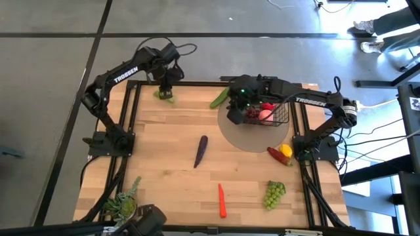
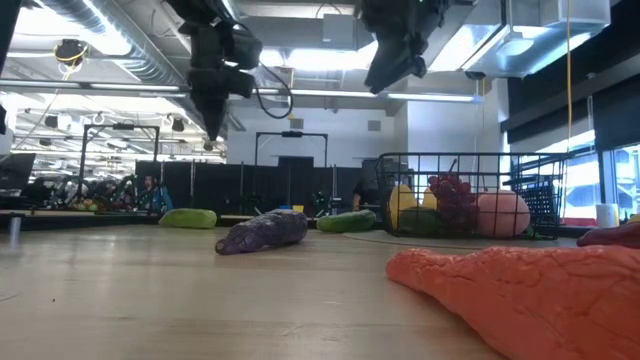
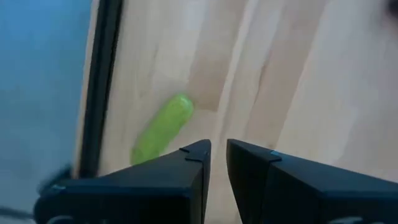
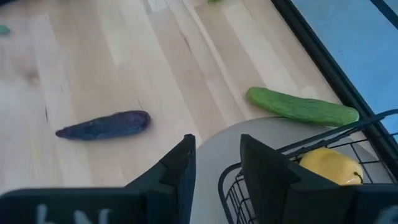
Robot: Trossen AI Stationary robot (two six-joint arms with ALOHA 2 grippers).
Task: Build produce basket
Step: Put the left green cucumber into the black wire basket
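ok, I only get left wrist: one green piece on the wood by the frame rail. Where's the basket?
Observer: The basket is across the table on the right arm's side, on a grey round mat.
Operator: Anything in it?
Observer: Yes, dark grapes, a pink peach and a lemon.
Operator: Right gripper?
Observer: The right gripper hangs open above the basket's edge, holding nothing.

The black wire basket point(image 1: 279, 117) stood upright, holding grapes, a peach and a lemon. An eggplant point(image 1: 201, 151), carrot point(image 1: 222, 200), green grapes point(image 1: 274, 194) and cucumber point(image 1: 219, 98) lay scattered around it.
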